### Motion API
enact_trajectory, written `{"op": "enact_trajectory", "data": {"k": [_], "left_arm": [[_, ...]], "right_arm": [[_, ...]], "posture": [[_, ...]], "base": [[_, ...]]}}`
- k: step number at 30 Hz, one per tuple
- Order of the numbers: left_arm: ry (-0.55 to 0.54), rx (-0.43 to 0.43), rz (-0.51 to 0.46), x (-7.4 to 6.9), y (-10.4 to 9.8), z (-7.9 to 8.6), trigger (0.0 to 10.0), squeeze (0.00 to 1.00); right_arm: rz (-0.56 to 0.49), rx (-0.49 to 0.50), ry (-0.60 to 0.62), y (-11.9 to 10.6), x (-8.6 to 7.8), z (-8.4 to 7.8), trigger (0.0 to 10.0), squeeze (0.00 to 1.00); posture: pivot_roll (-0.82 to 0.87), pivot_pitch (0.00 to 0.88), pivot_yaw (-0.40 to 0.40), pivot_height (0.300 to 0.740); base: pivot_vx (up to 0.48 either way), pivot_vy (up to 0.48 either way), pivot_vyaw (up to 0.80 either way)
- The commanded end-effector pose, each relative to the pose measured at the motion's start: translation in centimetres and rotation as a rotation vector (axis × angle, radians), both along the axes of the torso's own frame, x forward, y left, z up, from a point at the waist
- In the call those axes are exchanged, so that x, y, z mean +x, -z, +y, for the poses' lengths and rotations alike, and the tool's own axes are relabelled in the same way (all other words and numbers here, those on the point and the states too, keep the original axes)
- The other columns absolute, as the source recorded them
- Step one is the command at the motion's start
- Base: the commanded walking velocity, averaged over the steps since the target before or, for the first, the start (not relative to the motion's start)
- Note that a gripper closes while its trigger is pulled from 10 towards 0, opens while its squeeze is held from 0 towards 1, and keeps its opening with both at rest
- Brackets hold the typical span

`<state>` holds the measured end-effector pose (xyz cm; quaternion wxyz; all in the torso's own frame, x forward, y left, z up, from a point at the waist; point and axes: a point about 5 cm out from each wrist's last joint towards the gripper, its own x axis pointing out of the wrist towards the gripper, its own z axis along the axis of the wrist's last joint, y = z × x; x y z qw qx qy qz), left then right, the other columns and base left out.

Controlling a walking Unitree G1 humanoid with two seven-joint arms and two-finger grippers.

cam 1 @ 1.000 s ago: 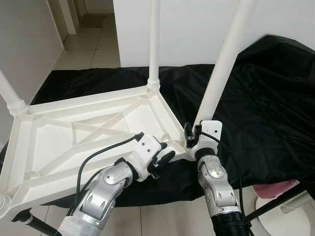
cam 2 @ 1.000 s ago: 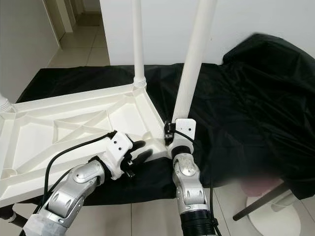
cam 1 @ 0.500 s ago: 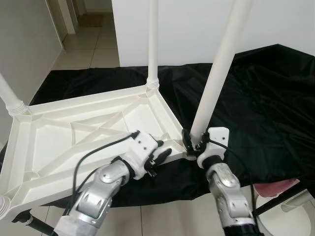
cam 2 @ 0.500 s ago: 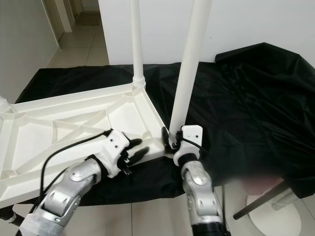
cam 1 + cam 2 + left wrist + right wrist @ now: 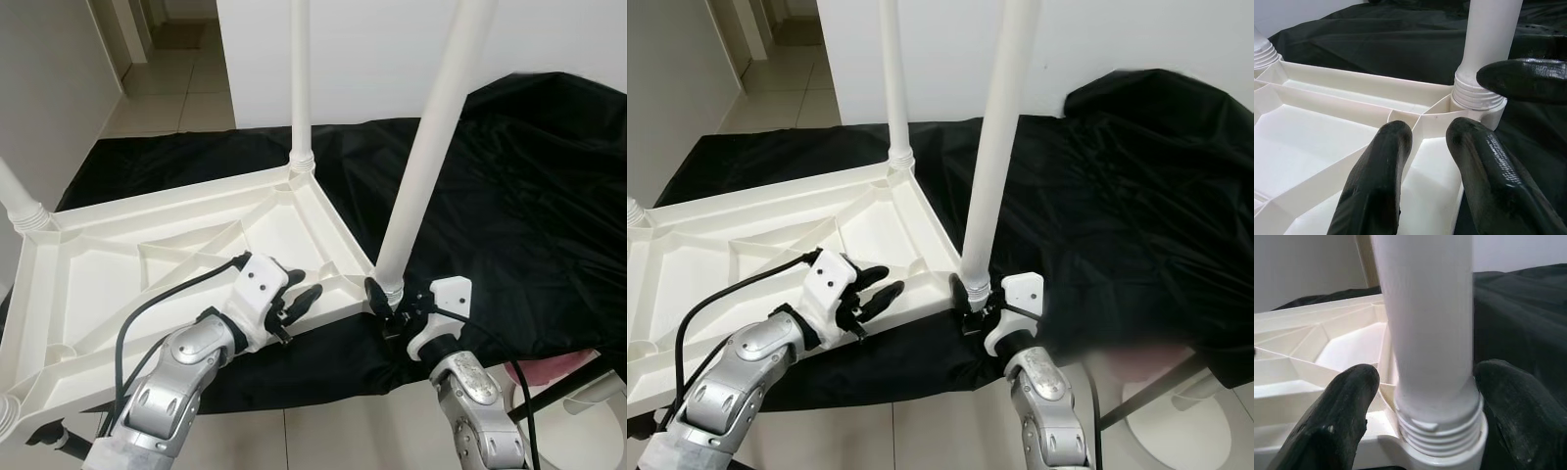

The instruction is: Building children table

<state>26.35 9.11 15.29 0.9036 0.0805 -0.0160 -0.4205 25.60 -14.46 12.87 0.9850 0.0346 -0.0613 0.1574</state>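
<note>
The right gripper (image 5: pixel 384 311) has its jaws set on either side of the threaded base of the near table leg (image 5: pixel 431 147), one black finger (image 5: pixel 1337 416) on the tabletop side and the other on the cloth side; the fingers sit just beside the leg's ribbed collar, and whether they press it cannot be told for certain. That leg stands in the corner socket of the upturned children's table (image 5: pixel 118 269), leaning a little away from upright.

The left gripper (image 5: pixel 299 299) hovers over the same near rim of the table, just beside that corner, its jaws apart: in the left wrist view the two fingers (image 5: pixel 1386 166) straddle an inner rib of the white underside, with the leg's collar directly beyond them.

The table lies upside down, its ribbed underside with crossing diagonal braces facing up. From the corner held by the right gripper, the rim runs back to a second corner where another leg (image 5: pixel 300 78) stands straight in its socket. A third leg (image 5: pixel 20 201) rises at the far corner on the robot's left, and a rounded leg stub (image 5: pixel 8 411) shows at the nearest left corner.

The table sits on a black cloth (image 5: pixel 529 196) spread over a raised work table above a pale tiled floor (image 5: pixel 186 98), with a white wall (image 5: pixel 372 49) behind. Beyond the cloth's near edge, to the right of the held leg, lie something pink (image 5: pixel 549 374) and a white object (image 5: pixel 588 411).
</note>
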Motion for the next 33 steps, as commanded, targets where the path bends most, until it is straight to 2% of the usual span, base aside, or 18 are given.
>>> {"op": "enact_trajectory", "data": {"k": [1,10,13,22,26,33], "left_arm": [[0.005,0.003,0.003,-0.2,-0.2,0.3,10.0,0.00],[-0.013,-0.004,0.002,0.2,-0.7,0.5,10.0,0.00],[-0.019,-0.018,0.004,0.4,-0.8,0.1,10.0,0.00],[0.002,-0.005,0.002,0.4,-0.8,-0.3,10.0,0.00],[0.002,-0.008,0.002,0.3,-0.9,-0.4,10.0,0.00],[-0.006,-0.010,0.011,0.3,-0.8,-0.3,10.0,0.00]], "right_arm": [[-0.009,0.001,-0.017,-0.1,-0.1,0.0,10.0,0.00],[-0.024,-0.024,-0.043,-0.4,0.4,-0.5,10.0,0.00],[-0.038,-0.066,-0.070,-0.4,1.1,-0.8,10.0,0.00],[-0.043,-0.076,-0.098,-0.2,1.5,-0.2,10.0,0.00],[-0.044,-0.067,-0.110,-0.2,1.5,0.0,10.0,0.00],[-0.056,-0.067,-0.104,-0.6,1.6,-0.2,10.0,0.00]], "posture": [[-0.05,0.043,0.057,0.740],[-0.05,0.041,0.055,0.740],[-0.08,0.039,0.067,0.740],[-0.10,0.025,0.067,0.740],[-0.10,0.057,0.063,0.740],[-0.07,0.058,0.078,0.740]], "base": [[0.000,0.000,0.00],[0.000,0.000,0.00],[0.000,0.000,0.00],[0.000,0.000,0.00],[0.000,0.000,0.00],[0.000,0.000,0.00]]}}
